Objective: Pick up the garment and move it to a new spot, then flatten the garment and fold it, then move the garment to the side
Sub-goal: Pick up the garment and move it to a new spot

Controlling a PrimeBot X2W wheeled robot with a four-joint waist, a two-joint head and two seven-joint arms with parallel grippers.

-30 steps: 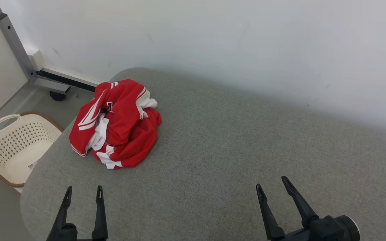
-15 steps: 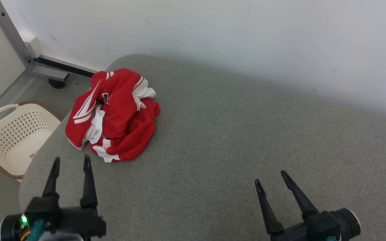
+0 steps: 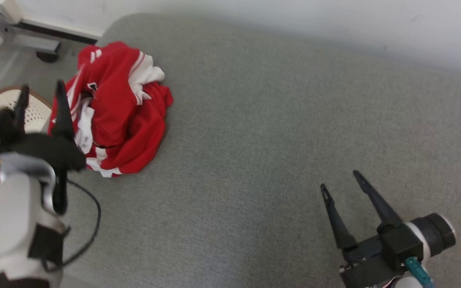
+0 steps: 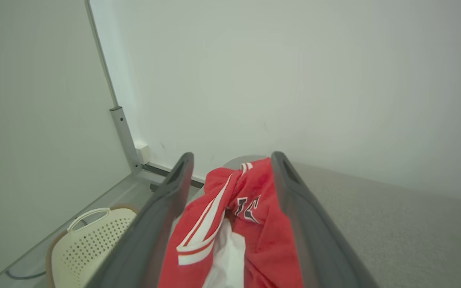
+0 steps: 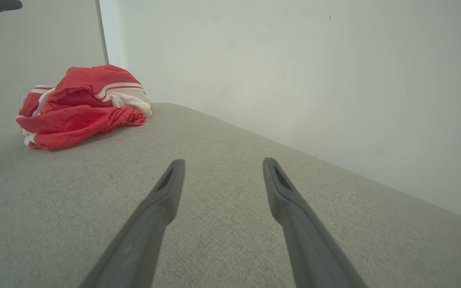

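The garment, a red jersey with white stripes and panels, lies crumpled in a heap near the far left corner of the grey fabric-covered tabletop, close to its rounded edge. Dark lettering shows on one fold.

The left hand is at the garment's left side, its two dark fingers spread apart and gripping nothing. In the head view the finger nearer the heap crosses the garment's left edge, while the other lies over the cream perforated basket that stands on the floor beside the tabletop. In the left wrist view the red cloth shows between the two fingers and just beyond them, with a white stripe running up the middle. The pictures do not settle whether a fingertip touches the fabric. A black cable loops off the pale left forearm.

The right hand is well apart from the garment, over bare grey fabric toward the near right of the tabletop. It too is released, fingers wide and empty, pointing toward the white wall. In its own wrist view the heap sits far off to the upper left.

A grey metal frame post stands on the floor beyond the basket, near the corner of the room.
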